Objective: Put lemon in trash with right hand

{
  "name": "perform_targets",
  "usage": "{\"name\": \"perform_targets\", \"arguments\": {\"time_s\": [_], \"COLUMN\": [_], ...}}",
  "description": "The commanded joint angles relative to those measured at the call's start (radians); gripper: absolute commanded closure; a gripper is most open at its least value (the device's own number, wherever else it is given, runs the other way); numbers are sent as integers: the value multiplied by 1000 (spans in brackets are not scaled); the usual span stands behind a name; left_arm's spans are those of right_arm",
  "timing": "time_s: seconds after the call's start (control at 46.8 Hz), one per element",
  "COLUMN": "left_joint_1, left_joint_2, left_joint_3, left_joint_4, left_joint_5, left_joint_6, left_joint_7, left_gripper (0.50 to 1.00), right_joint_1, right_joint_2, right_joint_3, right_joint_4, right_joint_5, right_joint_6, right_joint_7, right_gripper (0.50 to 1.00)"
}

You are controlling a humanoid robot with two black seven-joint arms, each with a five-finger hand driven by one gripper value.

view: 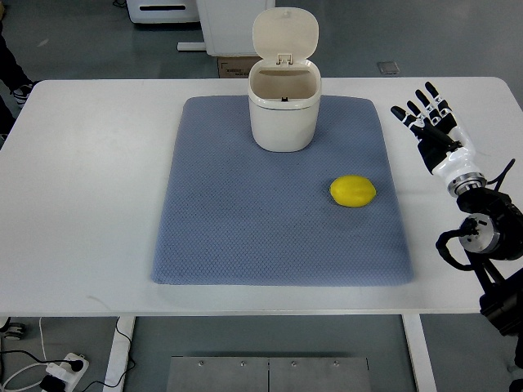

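Resting on the right part of the blue-grey mat [245, 237], the lemon [353, 191] lies near-right of the cream trash bin [283, 114], apart from it. Bin lid [284, 34] stands flipped up. Right robot hand [431, 122] sits over the white tabletop [82, 204] right of the mat, fingers spread wide, holding nothing.

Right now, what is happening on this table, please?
Nothing is being held at this moment. The robot's right hand is over the white table, at the right side, with its fingers spread and empty. The lemon lies on the blue mat, apart from the hand. The trash bin stands at the back of the mat with its lid up. The left hand is not visible.
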Motion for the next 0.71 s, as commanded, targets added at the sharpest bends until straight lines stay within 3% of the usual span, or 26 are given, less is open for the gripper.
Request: {"name": "perform_targets", "arguments": {"time_s": [0.0, 0.235, 0.385, 0.684], "left_joint_1": [0, 0, 0, 0], "left_joint_2": [0, 0, 0, 0], "left_joint_3": [0, 0, 0, 0], "left_joint_4": [0, 0, 0, 0], "left_joint_5": [0, 0, 0, 0], "left_joint_6": [0, 0, 0, 0], "left_joint_7": [0, 0, 0, 0], "left_gripper": [500, 500, 500, 500], "right_joint_1": [0, -2, -6, -55], "right_joint_2": [2, -9, -30, -32], "right_joint_3": [4, 5, 5, 47], "right_joint_4": [0, -2, -3, -2], "right_joint_5": [0, 0, -15, -145], "right_joint_6": [-1, 6, 77, 132], "right_joint_7": [5, -30, -39, -39], "right_gripper": [500, 500, 500, 500]}}
